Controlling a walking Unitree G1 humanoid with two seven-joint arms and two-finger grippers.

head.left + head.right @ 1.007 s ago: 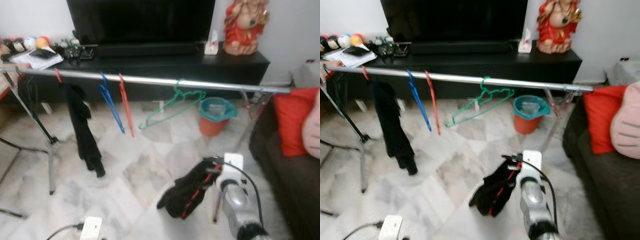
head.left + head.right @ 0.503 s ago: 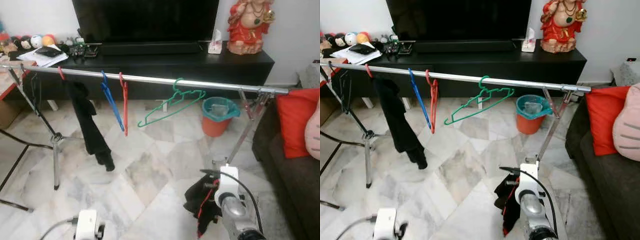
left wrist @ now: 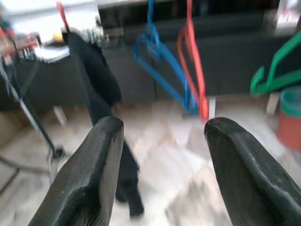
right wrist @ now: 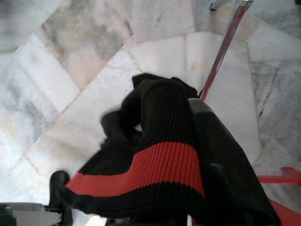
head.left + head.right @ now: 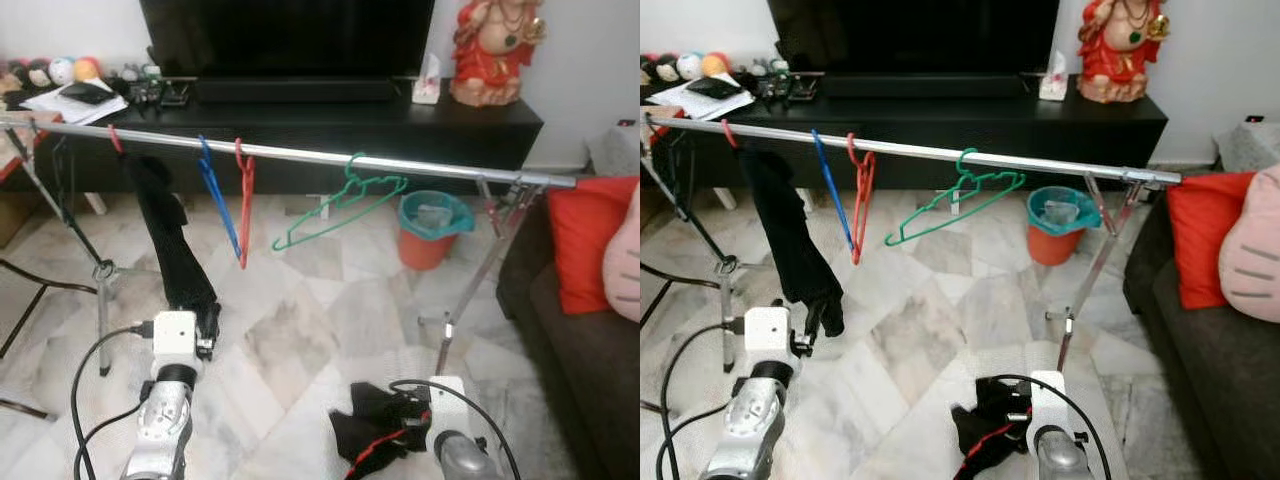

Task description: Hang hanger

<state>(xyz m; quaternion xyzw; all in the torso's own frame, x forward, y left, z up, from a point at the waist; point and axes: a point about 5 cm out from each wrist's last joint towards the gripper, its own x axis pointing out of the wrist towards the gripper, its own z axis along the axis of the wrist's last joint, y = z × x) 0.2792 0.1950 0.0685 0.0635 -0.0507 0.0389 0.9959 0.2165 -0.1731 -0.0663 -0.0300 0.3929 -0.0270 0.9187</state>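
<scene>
A silver clothes rail (image 5: pixel 420 168) crosses the room. From left to right it carries a black garment (image 5: pixel 176 245) on a red hook, a blue hanger (image 5: pixel 216 198), a red hanger (image 5: pixel 243 205) and a tilted green hanger (image 5: pixel 338 203). My left gripper (image 3: pixel 162 129) is open and empty, raised low in front of the black garment and pointing at the blue and red hangers. My right gripper (image 5: pixel 408 425) is low at the front, shut on a black knit cloth with a red stripe (image 4: pixel 160 160) that bunches over its fingers.
Behind the rail stand a black TV cabinet (image 5: pixel 330 122) and a red statue (image 5: pixel 492 50). An orange bin (image 5: pixel 432 232) stands under the rail's right end. A dark sofa with a red cushion (image 5: pixel 588 240) is on the right. The rack's legs (image 5: pixel 100 290) stand on marble floor.
My left arm has risen into view, its gripper now near the hanging black garment. The right gripper with its cloth sits lower in the picture. The camera has shifted slightly.
</scene>
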